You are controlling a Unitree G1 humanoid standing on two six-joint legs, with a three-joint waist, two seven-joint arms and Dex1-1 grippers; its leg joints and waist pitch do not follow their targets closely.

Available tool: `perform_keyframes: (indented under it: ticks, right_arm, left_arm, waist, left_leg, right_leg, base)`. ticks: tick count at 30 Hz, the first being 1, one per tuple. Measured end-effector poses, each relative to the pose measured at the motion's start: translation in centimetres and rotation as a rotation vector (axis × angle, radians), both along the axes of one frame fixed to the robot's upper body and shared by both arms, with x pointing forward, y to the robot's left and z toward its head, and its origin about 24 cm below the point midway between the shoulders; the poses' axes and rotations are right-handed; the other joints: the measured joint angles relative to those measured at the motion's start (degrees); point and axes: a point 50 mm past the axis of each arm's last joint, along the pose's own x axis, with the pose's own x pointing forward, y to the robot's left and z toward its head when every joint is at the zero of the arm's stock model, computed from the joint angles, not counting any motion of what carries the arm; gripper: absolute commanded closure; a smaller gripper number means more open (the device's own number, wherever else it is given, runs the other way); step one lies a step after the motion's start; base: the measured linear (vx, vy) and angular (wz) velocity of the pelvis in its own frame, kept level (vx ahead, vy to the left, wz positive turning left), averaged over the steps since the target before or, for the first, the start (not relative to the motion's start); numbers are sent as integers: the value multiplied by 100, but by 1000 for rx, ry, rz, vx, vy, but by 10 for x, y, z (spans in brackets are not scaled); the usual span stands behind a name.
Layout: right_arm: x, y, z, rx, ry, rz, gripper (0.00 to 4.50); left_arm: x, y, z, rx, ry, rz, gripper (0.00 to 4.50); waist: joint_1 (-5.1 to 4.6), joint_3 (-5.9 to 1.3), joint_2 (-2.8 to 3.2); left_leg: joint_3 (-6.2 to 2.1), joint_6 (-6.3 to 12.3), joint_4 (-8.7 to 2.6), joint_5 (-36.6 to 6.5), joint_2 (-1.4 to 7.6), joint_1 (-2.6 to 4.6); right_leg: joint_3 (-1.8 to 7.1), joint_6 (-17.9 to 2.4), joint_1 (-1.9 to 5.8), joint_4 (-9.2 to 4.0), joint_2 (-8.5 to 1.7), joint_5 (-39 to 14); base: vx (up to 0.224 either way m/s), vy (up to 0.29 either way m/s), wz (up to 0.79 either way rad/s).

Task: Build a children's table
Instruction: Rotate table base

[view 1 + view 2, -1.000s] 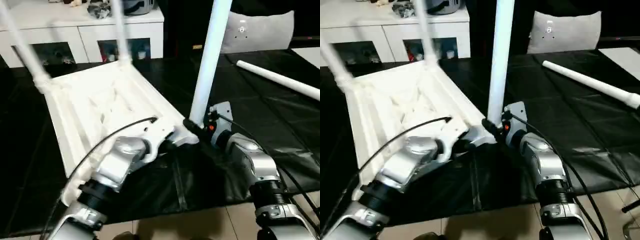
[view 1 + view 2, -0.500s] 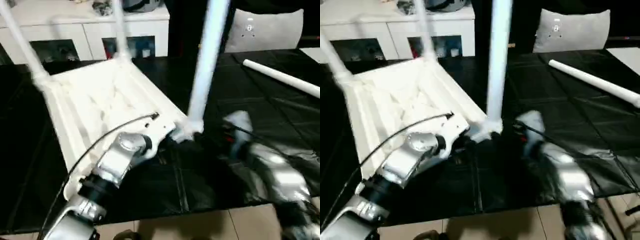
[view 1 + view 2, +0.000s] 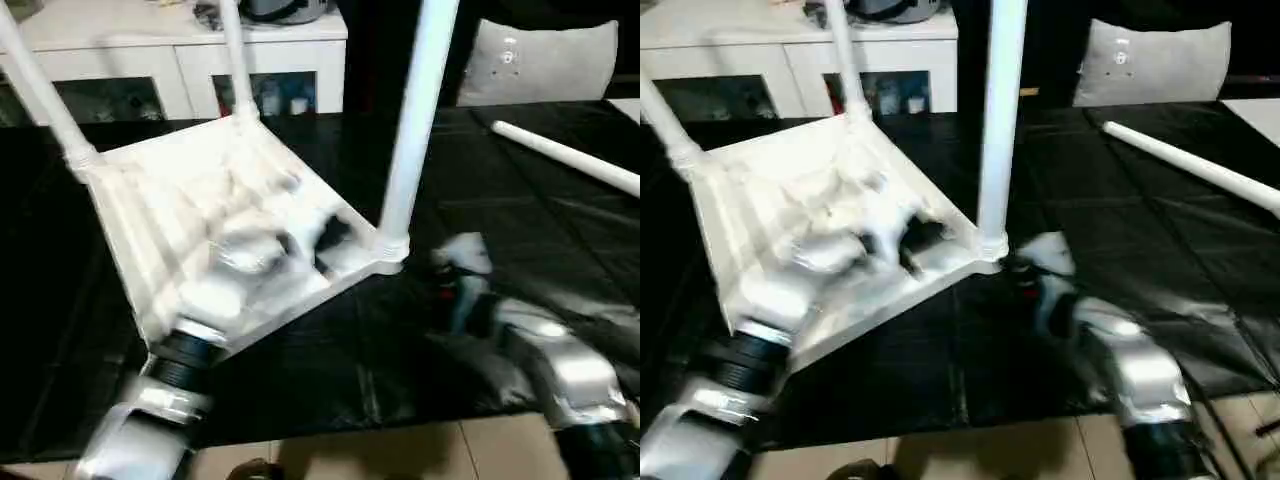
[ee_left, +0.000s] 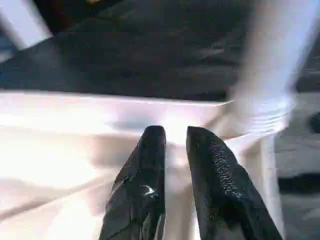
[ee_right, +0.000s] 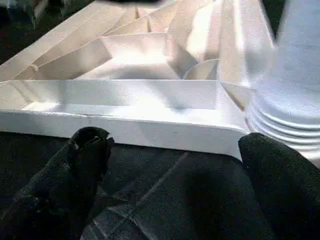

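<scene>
lying upturned just beyond right gripper point(image 5: 170, 145) — children's table point(image 3: 170, 210) — jaws wide.

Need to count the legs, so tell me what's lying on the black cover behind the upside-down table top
Behind the table top, toward the robot's right, one loose white leg lies on the black cover. Three legs already stand in corner sockets. The left arm covers part of the ribbed underside.

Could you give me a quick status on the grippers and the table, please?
Right gripper jaws wide open, holding nothing, facing the tabletop's rim. Left gripper over the ribbed underside. Three legs stand in their sockets; fourth leg lies loose on the black cover.
</scene>
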Motion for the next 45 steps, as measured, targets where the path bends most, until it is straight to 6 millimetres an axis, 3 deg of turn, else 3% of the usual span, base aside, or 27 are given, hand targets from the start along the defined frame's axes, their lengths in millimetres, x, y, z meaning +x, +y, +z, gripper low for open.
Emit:
perform_keyframes:
  ticks: [5, 9, 12, 17, 24, 30, 37, 45]
  right_arm:
    - [5, 11, -5, -30, 78, 34, 0]
    - [7, 18, -12, -49, 112, 50, 0]
    - [11, 22, -16, -63, 142, 44, 0]
    - [15, 21, -20, -72, 166, 29, 0]
    - [20, 26, -27, -75, 183, 34, 0]
    - [36, 37, -29, -68, 187, 19, 0]
    - [51, 38, -32, -100, 154, -51, 0]
    - [60, 33, -32, -123, 136, -87, 0]
  left_arm:
    - [0, 70, 18, 193, -59, 187, 425]
    - [-11, 117, 12, 362, -12, 317, 446]
    - [-17, 130, 8, 419, 20, 345, 446]
    - [-28, 148, -1, 559, 108, 346, 446]
    - [-45, 140, -31, 604, 290, 174, 446]
    - [-64, 125, -46, 610, 422, -61, 446]
    - [-71, 104, -45, 487, 431, -265, 446]
    - [-64, 54, -42, 279, 379, -437, 446]
  waist:
    - [7, 0, -1]
    - [43, 2, -8]
    - [128, 4, -12]
    - [136, 4, -12]
    - [124, 3, -12]
    - [28, 3, -13]
    - [2, 3, -13]
    - [-20, 3, -16]
  left_leg:
    - [-5, -1, 0, 0, 0, -2]
    - [-4, -2, 0, -2, -2, -8]
    - [-3, -4, 1, -1, -4, -8]
    - [-3, -7, 1, 0, -4, 2]
    - [-4, -8, 1, 1, -4, 3]
    - [-5, -8, 1, 1, -3, 14]
    - [-2, -9, 5, 2, -7, 20]
    - [2, -10, 17, 2, -6, 20]
  right_leg:
    - [0, -1, 1, -1, 2, 0]
    - [2, 4, 1, -3, 0, -6]
    - [4, 2, 2, -2, -2, -5]
    - [6, 0, 2, 3, -2, -2]
    - [6, -9, 1, 6, -1, 4]
    - [6, -17, 0, 18, -1, 10]
    - [13, -15, 2, 17, -1, 8]
    - [17, -47, 4, 23, -2, 28]
  base:
    - [0, 0, 0]
    - [0, 0, 0]
    - [0, 0, 0]
    - [0, 0, 0]
    - [0, 0, 0]
    - [0, 0, 0]
    - [0, 0, 0]
    - [0, 0, 0]
